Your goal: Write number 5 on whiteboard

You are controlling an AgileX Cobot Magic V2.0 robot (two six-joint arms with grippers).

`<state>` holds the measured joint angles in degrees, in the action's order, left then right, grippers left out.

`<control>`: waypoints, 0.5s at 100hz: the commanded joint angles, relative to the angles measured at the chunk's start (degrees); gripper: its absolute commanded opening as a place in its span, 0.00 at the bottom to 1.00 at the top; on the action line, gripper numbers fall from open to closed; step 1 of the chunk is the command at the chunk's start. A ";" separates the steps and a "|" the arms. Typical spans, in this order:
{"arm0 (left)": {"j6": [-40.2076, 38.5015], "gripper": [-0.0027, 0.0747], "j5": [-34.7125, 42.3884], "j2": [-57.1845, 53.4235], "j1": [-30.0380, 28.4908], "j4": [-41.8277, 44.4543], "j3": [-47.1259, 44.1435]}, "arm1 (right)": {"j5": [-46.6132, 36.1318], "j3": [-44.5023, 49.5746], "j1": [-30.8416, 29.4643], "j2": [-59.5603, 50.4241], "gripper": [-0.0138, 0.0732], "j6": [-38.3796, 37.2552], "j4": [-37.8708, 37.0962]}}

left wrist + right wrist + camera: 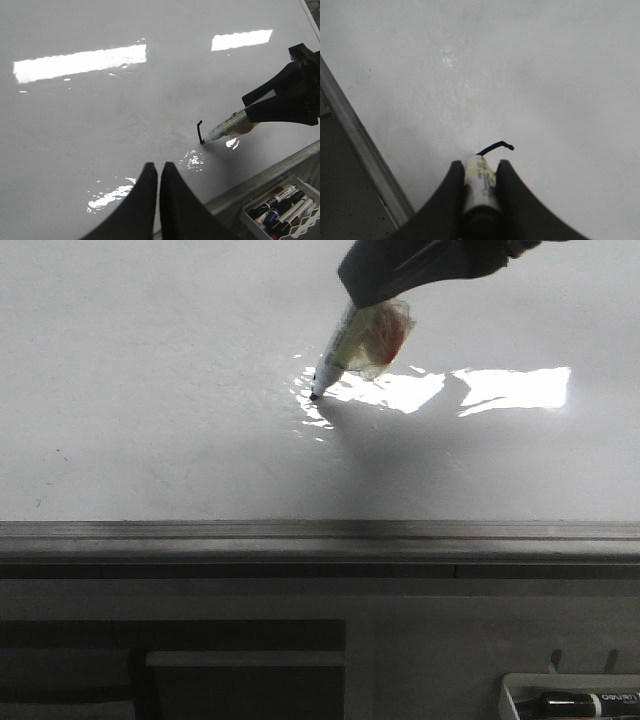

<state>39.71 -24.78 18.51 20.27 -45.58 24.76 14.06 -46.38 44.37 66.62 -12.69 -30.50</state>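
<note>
The whiteboard (150,380) fills most of the front view, white and shiny, with a grey rail (320,538) along its lower edge. The right end effector (352,298) comes in from the top right of that view and is closed around a marker (340,350). The marker tilts down to the left, and its dark tip touches the board near the middle of the frame, right beside a bright patch of glare.

Only the start of the number 5 (199,131) is there — a short black line with a small hook, seen in the left wrist view just at the marker's tip. In the front view the line is too small to make out.

The left end effector (159,172) sits at the bottom middle of its own view, fingers pressed together, holding nothing. A white tray (295,212) with more markers — it looks like four or five — sits in the lower right corner, below the rail.
</note>
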 commanded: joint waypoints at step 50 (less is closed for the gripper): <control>-0.58 0.01 3.53 0.47 -0.07 -1.94 1.53 | 8.39 0.43 0.52 -5.66 0.11 -13.08 -3.38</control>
<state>39.71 -24.78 18.51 20.27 -45.58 24.76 24.68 -45.91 44.46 60.79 -25.47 -35.31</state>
